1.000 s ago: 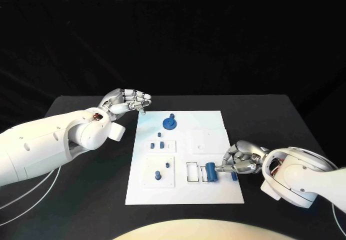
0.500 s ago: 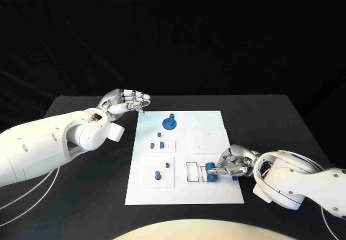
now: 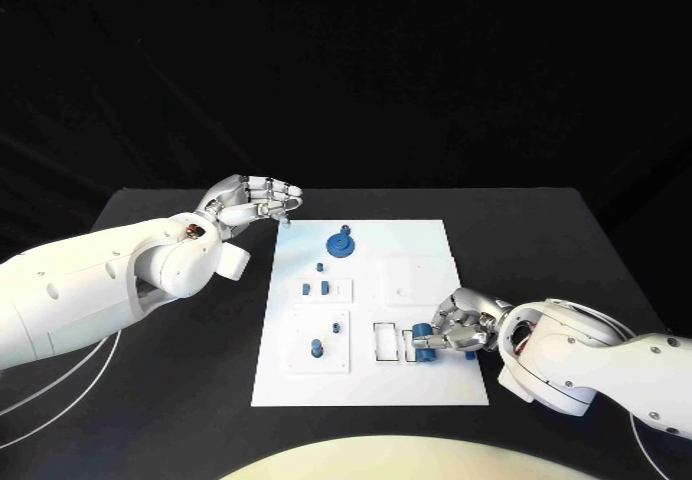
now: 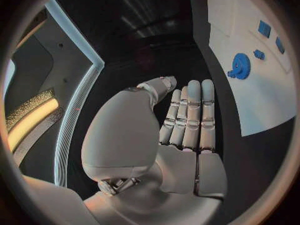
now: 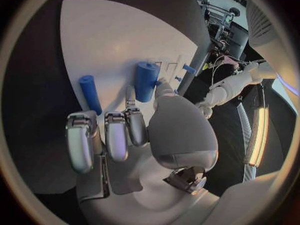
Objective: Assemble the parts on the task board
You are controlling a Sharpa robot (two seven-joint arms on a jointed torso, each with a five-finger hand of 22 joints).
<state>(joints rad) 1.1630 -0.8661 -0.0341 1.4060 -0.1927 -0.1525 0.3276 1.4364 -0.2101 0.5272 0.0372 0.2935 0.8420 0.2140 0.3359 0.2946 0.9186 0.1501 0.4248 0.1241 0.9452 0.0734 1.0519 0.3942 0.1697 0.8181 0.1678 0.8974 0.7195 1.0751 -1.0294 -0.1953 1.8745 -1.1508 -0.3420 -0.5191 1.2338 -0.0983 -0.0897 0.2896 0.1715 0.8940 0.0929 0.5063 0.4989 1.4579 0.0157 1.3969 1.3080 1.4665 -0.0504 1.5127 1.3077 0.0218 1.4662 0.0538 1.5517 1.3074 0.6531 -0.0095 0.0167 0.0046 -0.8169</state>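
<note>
The white task board (image 3: 411, 240) lies in the middle of the black table. A thick blue cylinder (image 3: 423, 343) (image 5: 147, 80) lies on the board near its right edge, beside a white rectangular frame (image 3: 385, 343). My right hand (image 3: 462, 325) (image 5: 134, 130) is at the cylinder's near end and pinches it between thumb and a fingertip, the other fingers curled. A thin blue rod (image 5: 89, 93) lies on the board just beside that hand. My left hand (image 3: 257, 203) (image 4: 187, 120) hovers off the board's far left corner with fingers curled in, holding nothing.
A blue gear (image 3: 340, 246) (image 4: 240, 66) stands at the board's far middle. Small blue pegs (image 3: 319, 268) and blocks (image 3: 326, 290) sit in the left column, and a blue peg (image 3: 316, 349) stands in the near left plate. My right forearm (image 3: 591, 355) covers the table right of the board.
My right arm has slid in toward the board and the hand has moved further over the cylinder's end. The cylinder has barely shifted. The left hand has not moved.
</note>
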